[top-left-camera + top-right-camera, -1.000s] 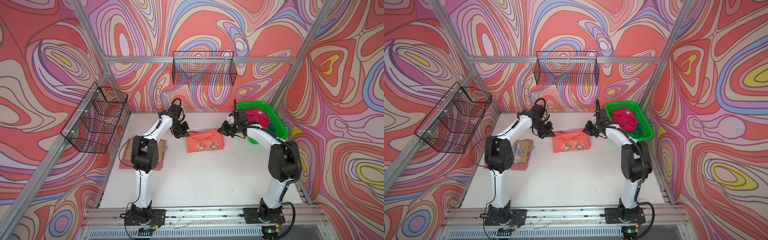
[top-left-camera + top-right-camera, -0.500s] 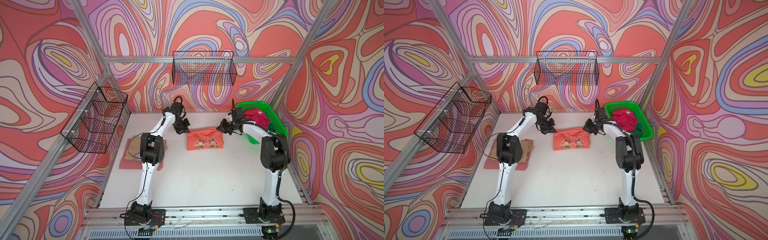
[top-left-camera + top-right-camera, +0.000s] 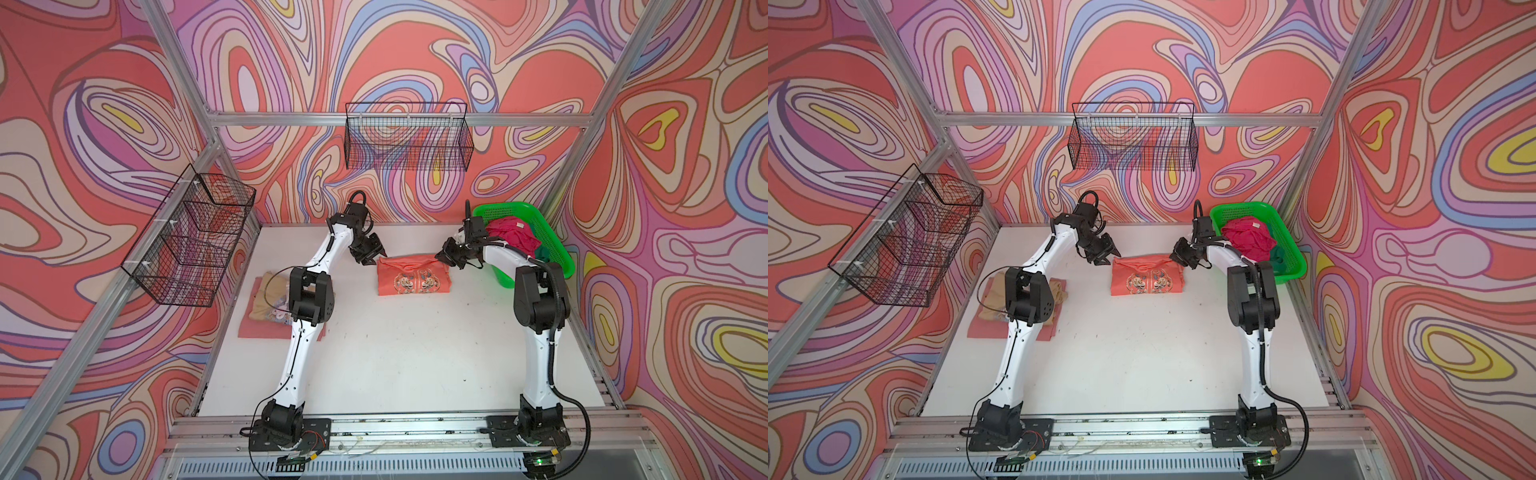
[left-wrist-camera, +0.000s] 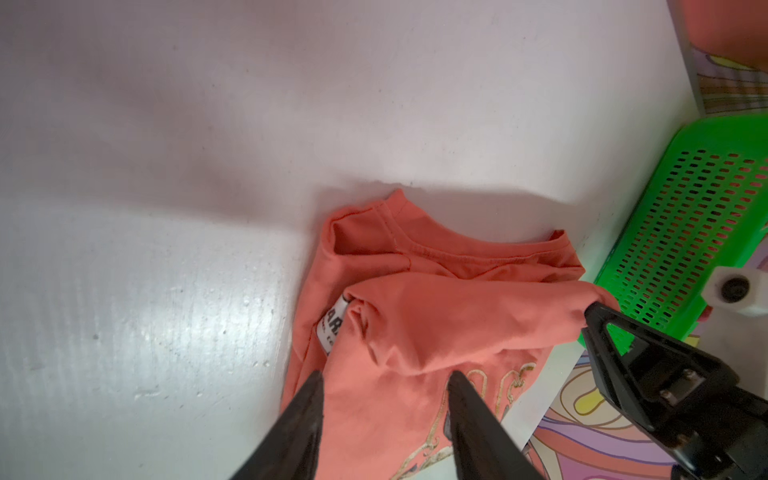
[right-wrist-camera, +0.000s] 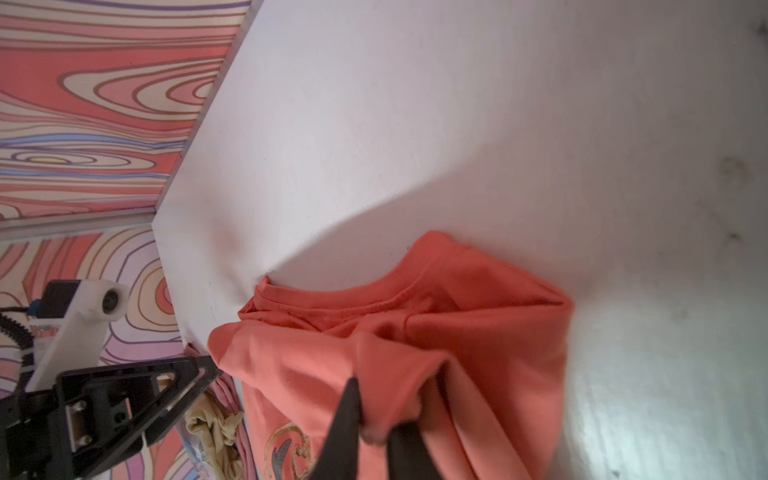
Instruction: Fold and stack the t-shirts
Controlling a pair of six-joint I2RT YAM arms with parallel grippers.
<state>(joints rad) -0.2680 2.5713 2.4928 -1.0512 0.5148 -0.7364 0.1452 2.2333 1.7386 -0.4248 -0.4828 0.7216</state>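
stack: tan t-shirt (image 3: 262,297) folded on salmon-pink t-shirt (image 3: 257,330) | left gripper (image 3: 376,258): jaws apart, empty | coral-orange t-shirt (image 3: 413,278): mid-table, folded, unstacked | right gripper (image 3: 444,258): pinching its edge | green basket (image 3: 559,253): magenta-pink t-shirt (image 3: 513,239), dark green t-shirt (image 3: 542,254) unfolded

**Coral-orange t-shirt** (image 4: 436,324): soft, matt knit cloth with a stitched neck rib. It carries a white woven label (image 4: 332,328) and a pale, faintly metallic print.
**Tan t-shirt** (image 5: 214,432): crumpled matt cloth.
**Table top** (image 3: 395,353): white, hard and smooth, with a low sheen and light speckling.
**Laundry basket** (image 4: 727,129): bright green perforated plastic, glossy.
**Wall baskets** (image 3: 407,141): thin black wire mesh.
**Frame rails** (image 3: 291,119): bare, brushed silver metal.
**Left gripper** (image 4: 386,374): matt black plastic fingers (image 4: 299,428).
**Arm links** (image 3: 297,361): glossy white shells with black joints.
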